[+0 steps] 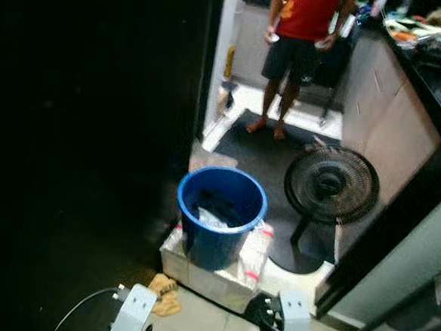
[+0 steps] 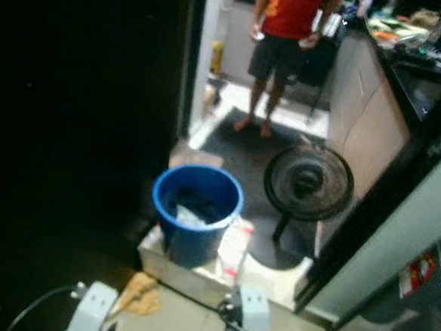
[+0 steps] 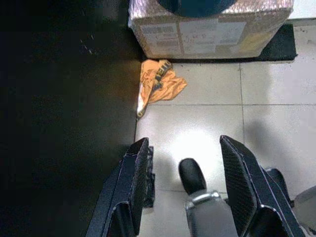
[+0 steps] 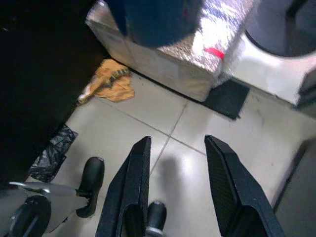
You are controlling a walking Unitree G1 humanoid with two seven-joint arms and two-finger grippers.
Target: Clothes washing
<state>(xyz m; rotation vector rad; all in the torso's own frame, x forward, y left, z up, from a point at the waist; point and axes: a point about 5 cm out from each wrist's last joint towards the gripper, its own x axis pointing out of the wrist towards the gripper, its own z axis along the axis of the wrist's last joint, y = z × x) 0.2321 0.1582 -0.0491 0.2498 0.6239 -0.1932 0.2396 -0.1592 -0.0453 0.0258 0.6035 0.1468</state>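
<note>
Head views, bucket (image 1: 221,215): blue, stood on a foil-wrapped box (image 1: 209,274), dark and pale laundry (image 1: 216,211) heaped inside, well ahead of both arms.
Head views, fan (image 1: 331,185): sat on the floor just right of the bucket, base close to the box.
Head views, person (image 1: 304,35): stood barefoot on the dark mat (image 1: 259,149) further back, facing this way.
Head views, left side: too dark to make out.
Left wrist view, left gripper (image 3: 185,187): fingers apart, nothing held, hung low over pale tiles (image 3: 197,123).
Left wrist view, rag (image 3: 158,84): orange, crumpled on the tiles just beside the box corner.
Right wrist view, right gripper (image 4: 175,190): fingers apart too, empty, above the tiles short of the box.
Right wrist view, plastic (image 4: 52,153): black scrap on the floor by the dark edge, near the robot's own foot.
Risk, footing: rag and plastic lay in the walking path; likely to snag or slip underfoot.
Risk, bucket: perched high on a soft-looking box; a one-sided pull on the rim could tip it, laundry spilled.
Risk, fan: a wide right-arm swing could knock it over.
Risk, person: little room in the passage if both closed in.
</note>
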